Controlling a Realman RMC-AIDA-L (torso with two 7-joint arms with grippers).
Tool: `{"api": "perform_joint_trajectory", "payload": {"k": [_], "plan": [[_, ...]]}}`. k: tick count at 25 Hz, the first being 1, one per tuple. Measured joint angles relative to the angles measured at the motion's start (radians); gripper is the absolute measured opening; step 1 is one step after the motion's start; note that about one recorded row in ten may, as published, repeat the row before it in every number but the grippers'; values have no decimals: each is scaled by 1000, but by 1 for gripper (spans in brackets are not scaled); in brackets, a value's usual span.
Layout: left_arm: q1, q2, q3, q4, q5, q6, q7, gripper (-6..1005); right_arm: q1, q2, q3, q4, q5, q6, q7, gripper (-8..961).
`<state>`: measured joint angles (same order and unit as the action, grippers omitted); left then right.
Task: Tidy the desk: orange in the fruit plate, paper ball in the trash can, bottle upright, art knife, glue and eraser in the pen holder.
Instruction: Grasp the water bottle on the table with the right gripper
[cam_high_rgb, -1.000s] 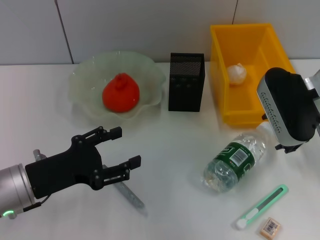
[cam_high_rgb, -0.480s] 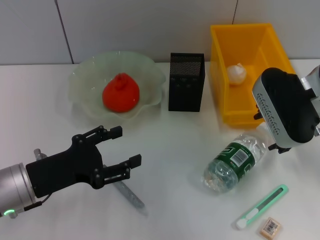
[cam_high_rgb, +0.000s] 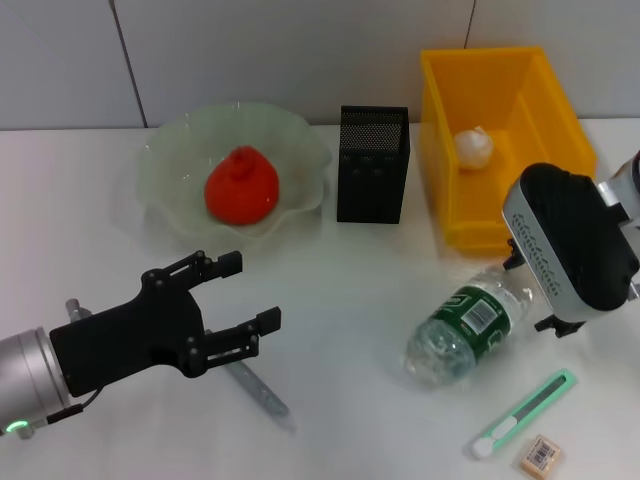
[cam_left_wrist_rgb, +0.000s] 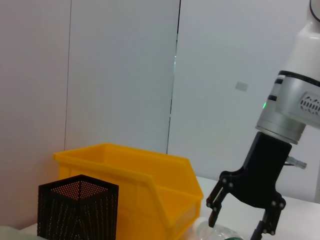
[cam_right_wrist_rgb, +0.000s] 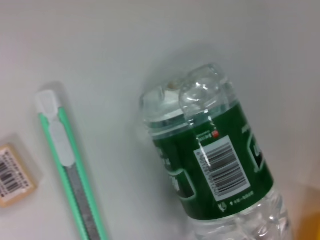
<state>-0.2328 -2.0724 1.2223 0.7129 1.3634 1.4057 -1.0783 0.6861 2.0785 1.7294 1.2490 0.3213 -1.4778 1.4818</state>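
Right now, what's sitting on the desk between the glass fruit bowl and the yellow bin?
In the head view, the pen holder stands upright between the fruit plate and the trash can, apart from both.

Orange (cam_high_rgb: 241, 186) in fruit plate (cam_high_rgb: 165, 160), paper ball (cam_high_rgb: 474, 147) in trash can (cam_high_rgb: 555, 100), bottle (cam_high_rgb: 468, 322) lying down

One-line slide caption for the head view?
Right gripper open above the toppled bottle; orange in the fruit plate, paper ball in the trash can.
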Motion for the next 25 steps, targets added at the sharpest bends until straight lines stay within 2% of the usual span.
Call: {"api": "perform_joint_trajectory", "payload": {"k": [25], "plan": [[4,0,8,-1,0,10,2,828,-40,2,9,-1,-8,-4,35,775]]}}
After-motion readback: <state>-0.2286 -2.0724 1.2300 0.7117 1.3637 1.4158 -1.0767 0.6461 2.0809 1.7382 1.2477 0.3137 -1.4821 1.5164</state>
